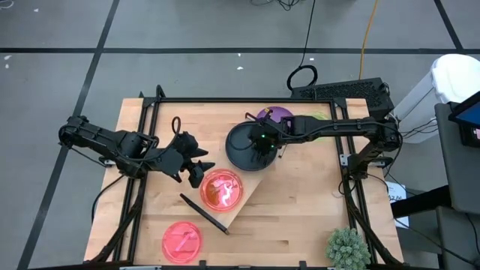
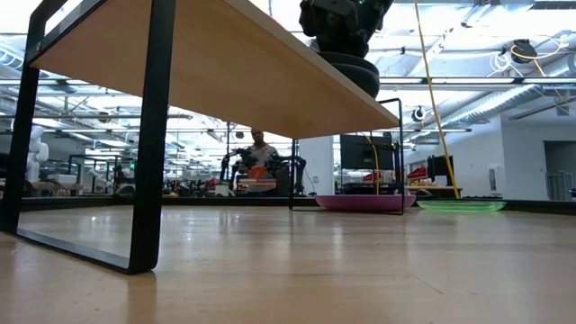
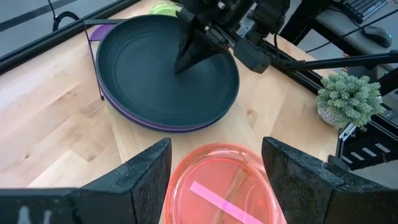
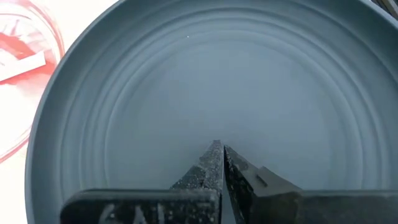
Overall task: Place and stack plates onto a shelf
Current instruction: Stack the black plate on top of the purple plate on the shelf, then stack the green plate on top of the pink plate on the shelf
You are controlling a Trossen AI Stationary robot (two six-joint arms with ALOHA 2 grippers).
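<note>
Two pink plates sit nearest: one point(image 1: 182, 241) on the surface, another point(image 1: 221, 189) on the shelf point(image 1: 247, 196) just ahead of the left gripper point(image 1: 198, 171), whose fingers are spread open. Farther along the shelf, the right gripper point(image 1: 262, 148), fingers closed together, presses into a dark teal plate point(image 1: 241, 147) stacked on a purple plate point(image 3: 155, 126).

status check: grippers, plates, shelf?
Right gripper shut, tips over dark plate on shelf. Left gripper open by pink plate. Second pink plate on table.
</note>
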